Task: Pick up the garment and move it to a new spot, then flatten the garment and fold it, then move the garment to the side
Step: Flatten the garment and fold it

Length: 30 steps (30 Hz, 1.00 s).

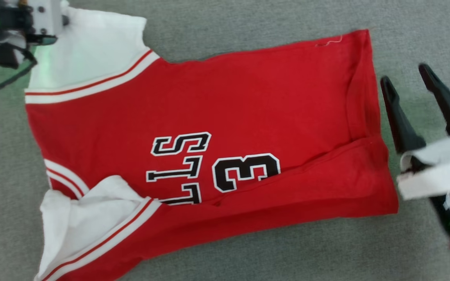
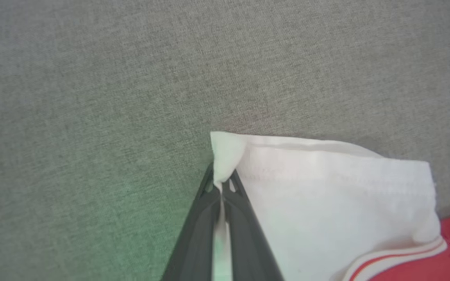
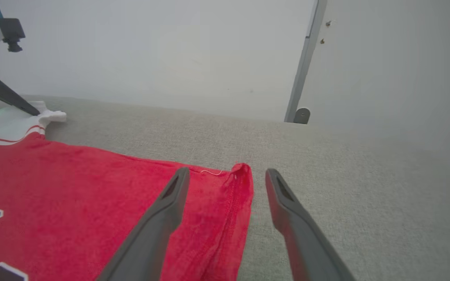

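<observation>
At your far left, the left gripper (image 2: 222, 183) is clenched on the corner of the upper white sleeve (image 2: 326, 187). In the centre, the garment (image 1: 209, 105) lies spread on the grey fabric surface (image 1: 248, 23), with its sleeves to the left and its hem (image 1: 361, 86) to the right. Its lower edge is folded up over part of the black lettering (image 1: 182, 168), and the lower sleeve (image 1: 80, 218) is crumpled. At your right, the right gripper (image 1: 404, 76) is released, fingers apart, just beside the hem and holding nothing.
</observation>
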{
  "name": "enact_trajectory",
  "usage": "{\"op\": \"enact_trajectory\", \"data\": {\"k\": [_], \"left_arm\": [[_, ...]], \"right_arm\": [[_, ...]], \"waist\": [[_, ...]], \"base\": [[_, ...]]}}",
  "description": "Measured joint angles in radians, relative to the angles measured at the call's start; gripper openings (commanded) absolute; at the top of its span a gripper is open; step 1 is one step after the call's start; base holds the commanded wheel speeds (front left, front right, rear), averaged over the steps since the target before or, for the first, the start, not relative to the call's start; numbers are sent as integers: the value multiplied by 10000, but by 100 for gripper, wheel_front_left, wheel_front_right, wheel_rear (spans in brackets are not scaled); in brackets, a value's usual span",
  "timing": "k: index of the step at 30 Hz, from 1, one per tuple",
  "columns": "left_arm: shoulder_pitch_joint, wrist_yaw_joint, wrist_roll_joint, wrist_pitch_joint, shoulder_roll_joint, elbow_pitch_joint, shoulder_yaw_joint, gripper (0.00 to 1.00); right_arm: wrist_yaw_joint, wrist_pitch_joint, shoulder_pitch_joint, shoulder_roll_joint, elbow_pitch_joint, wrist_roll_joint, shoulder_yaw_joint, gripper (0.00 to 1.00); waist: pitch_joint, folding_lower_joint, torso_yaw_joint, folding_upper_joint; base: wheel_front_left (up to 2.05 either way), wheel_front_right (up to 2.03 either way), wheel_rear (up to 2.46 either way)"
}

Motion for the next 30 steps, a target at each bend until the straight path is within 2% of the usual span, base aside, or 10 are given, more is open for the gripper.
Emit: {"op": "enact_trajectory", "data": {"k": [4,6,9,14,20,27,28,29,30], "left_arm": [[11,-130,-8,-100,-364,107,-4,0],[17,-205,-15,-186,-570,157,-4,0],[31,-307,-25,-286,-828,276,-4,0],[41,-445,-27,-393,-1246,451,-13,0],[-15,-612,-79,-535,-1641,704,17,0],[-154,-757,-92,-650,-1960,974,40,0],[-157,-800,-100,-665,-1996,1012,56,0],[-159,-819,-105,-683,-2025,1045,67,0],[-160,-826,-105,-709,-2056,1089,73,0]], "right_arm": [[2,2263,-1005,-683,-79,926,211,100],[0,3576,-1559,-986,13,1028,207,100],[-8,5436,-2236,-1204,322,1214,217,100],[0,7781,-3311,-1317,1068,1070,245,100],[0,9618,-4288,-1296,2178,1001,541,100],[0,10970,-5205,-1135,3708,957,637,100],[0,11104,-5373,-1106,3893,959,648,90],[0,11265,-5526,-1074,4088,965,658,38],[0,11440,-5662,-1064,4249,976,709,10]], "waist": [[-90,0,212,0],[-139,0,341,0],[-211,0,550,0],[-299,0,902,0],[-308,0,1252,0],[-131,0,1456,0],[-107,0,1477,-1],[-87,0,1496,0],[-72,0,1517,0]], "base": [[0,0,0],[0,0,0],[0,0,0],[0,0,0],[0,0,0],[0,0,0],[0,0,0],[0,0,0],[0,0,0]]}}
